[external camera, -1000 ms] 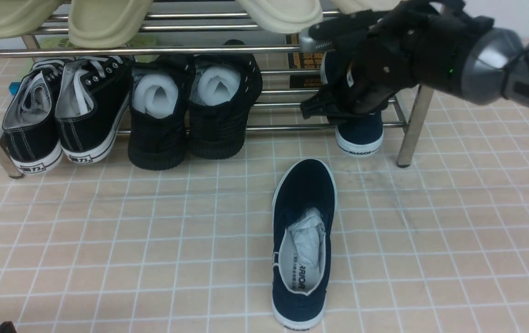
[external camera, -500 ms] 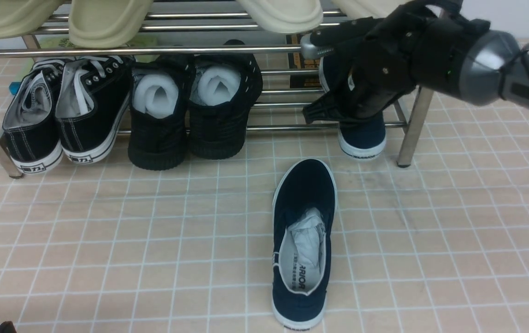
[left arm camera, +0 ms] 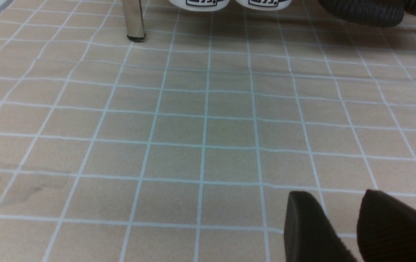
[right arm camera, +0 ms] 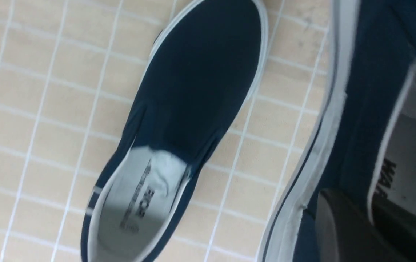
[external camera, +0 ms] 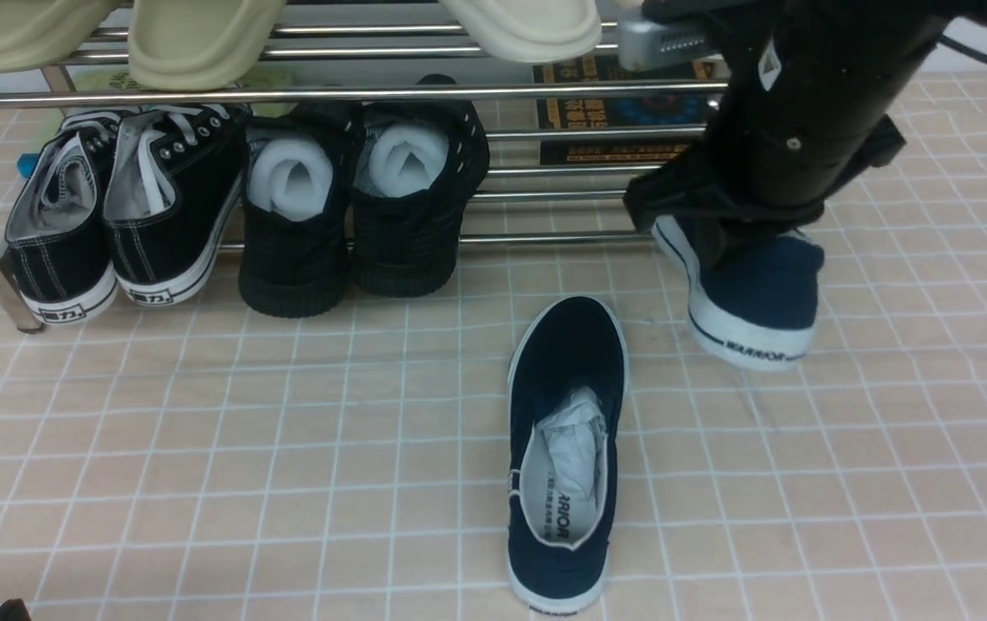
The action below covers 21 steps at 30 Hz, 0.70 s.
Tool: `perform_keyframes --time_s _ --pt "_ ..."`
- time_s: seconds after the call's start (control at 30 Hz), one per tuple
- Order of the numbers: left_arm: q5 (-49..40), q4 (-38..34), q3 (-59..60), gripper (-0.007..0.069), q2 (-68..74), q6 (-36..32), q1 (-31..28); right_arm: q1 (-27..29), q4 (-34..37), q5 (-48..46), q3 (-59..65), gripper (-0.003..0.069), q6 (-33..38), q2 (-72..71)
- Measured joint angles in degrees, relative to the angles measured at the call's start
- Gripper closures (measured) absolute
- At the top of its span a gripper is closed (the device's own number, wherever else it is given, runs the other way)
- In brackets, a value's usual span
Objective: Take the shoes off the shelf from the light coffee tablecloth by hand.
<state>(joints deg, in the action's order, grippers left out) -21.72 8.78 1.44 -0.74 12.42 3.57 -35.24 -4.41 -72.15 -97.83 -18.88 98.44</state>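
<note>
The right gripper is clamped on the side wall of a navy slip-on. In the right wrist view one finger is seen pressed against the outside of the canvas and the other is set inside the shoe's mouth. "WARRIOR" is printed in dark letters on the white sole at the heel, below the gripper. The first letters of the same word are seen on the grey-white insole beside the inner finger.

The second navy slip-on is laid flat on the tablecloth, to the gripper's left and nearer the robot, apart from the held one. Crumpled paper is stuffed in it, and "ARRIOR" can be read on its insole.

The held shoe is kept just in front of the shelf, at its right end. The black lace-up sneakers carry heel labels that read "回力". Bare cloth is left open to the gripper's right and toward the robot.

The left gripper is held low over bare cloth, its fingers parted and nothing between them.
</note>
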Motion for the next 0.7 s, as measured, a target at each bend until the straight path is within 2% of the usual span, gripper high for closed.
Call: perform_keyframes --time_s 0.23,0.4,0.5,0.7 --pt "0.00 0.00 0.00 0.0384 0.00 0.00 0.00 -4.41 -1.31 2.49 10.87 0.0627 -8.10 -2.84" --pt "-0.02 0.00 0.00 0.0384 0.00 0.00 0.00 -5.01 -2.74 10.59 19.26 0.0627 -14.07 -2.79" --pt "-0.02 0.00 0.00 0.0384 0.00 0.00 0.00 -5.01 -3.34 16.41 23.36 0.0627 -14.88 -2.79" --pt "-0.02 0.00 0.00 0.0384 0.00 0.00 0.00 -5.11 -3.98 19.13 24.62 0.0627 -15.10 -2.79"
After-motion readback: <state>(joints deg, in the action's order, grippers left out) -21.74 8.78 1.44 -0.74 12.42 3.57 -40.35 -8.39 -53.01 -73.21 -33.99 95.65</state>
